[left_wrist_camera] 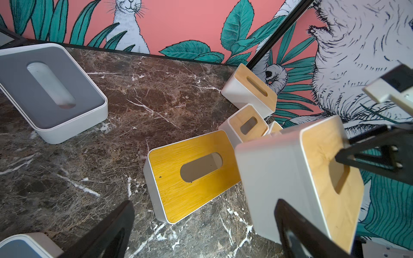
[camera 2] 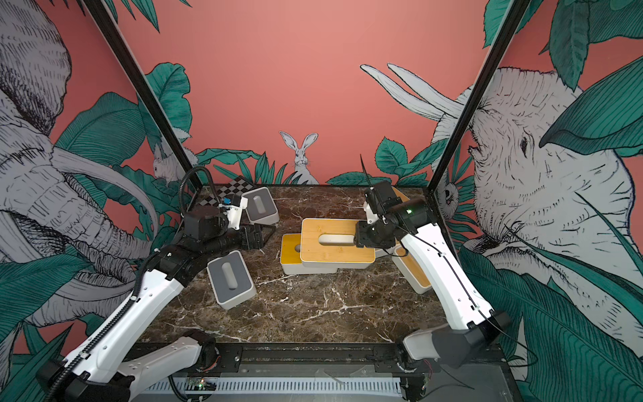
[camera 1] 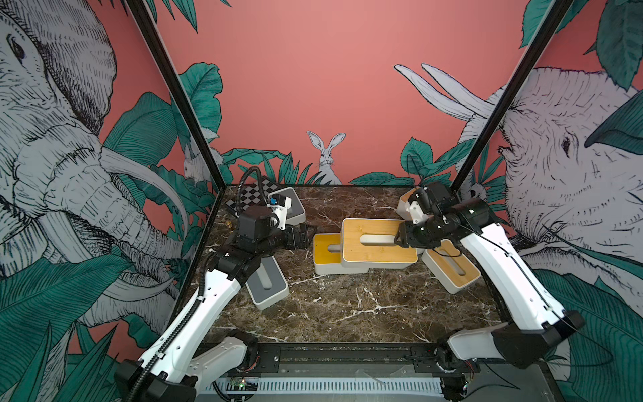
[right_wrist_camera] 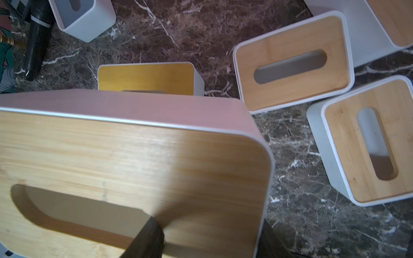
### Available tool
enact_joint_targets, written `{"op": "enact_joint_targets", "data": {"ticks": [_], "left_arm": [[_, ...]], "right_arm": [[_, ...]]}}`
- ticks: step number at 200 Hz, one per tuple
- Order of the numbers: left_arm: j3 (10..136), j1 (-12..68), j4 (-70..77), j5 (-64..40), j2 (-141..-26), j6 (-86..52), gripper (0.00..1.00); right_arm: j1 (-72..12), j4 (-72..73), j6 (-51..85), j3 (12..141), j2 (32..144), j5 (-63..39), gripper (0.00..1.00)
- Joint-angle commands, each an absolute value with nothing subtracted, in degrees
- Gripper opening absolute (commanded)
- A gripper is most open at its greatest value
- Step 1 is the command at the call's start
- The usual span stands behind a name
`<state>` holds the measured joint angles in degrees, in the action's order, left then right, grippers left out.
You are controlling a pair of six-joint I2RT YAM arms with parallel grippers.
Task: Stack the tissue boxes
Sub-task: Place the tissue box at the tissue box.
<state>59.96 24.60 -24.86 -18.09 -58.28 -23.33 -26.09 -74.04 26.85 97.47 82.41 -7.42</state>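
Seven tissue boxes. Four have bamboo lids: the held bamboo box (camera 1: 379,240) is clamped in the right gripper's (camera 1: 400,240) jaws, and the second bamboo box (right_wrist_camera: 292,64), third bamboo box (right_wrist_camera: 366,143) and fourth bamboo box (right_wrist_camera: 391,22) lie beside those jaws. One yellow box (camera 1: 323,255) lies to the left of them. Two are grey, the near grey box (camera 1: 275,289) and far grey box (camera 1: 295,205), either side of the left gripper's (camera 1: 304,238) spread jaws. One checkerboard case (camera 1: 250,198).

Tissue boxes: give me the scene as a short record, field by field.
Right gripper: shut on a bamboo-lid box, one finger in its slot
Held box position: off the table, overlapping the yellow-lid box in both top views
Left gripper: open, empty, beside the yellow-lid box
Grey-lid boxes: two on the marble table, near and far
Other bamboo-lid boxes: three on the table near the right arm
Stack: none visible yet
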Motion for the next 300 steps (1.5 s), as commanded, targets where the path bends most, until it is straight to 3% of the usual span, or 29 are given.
{"op": "enact_joint_targets", "data": {"ticks": [1, 122, 300], "left_arm": [[61.4, 24.3, -26.6, -17.9, -56.8, -23.8, 0.99], [56.3, 24.3, -21.8, -19.0, -57.5, -26.9, 0.99], [52.8, 24.2, -20.4, -16.2, -56.7, -27.2, 1.00]], "right_arm": [[-26.0, -69.1, 25.9, 102.0, 86.5, -10.3, 0.31], [-29.3, -64.5, 29.5, 111.8, 105.7, -10.1, 0.29], [-33.7, -67.2, 32.9, 109.4, 105.0, -5.1, 0.34]]}}
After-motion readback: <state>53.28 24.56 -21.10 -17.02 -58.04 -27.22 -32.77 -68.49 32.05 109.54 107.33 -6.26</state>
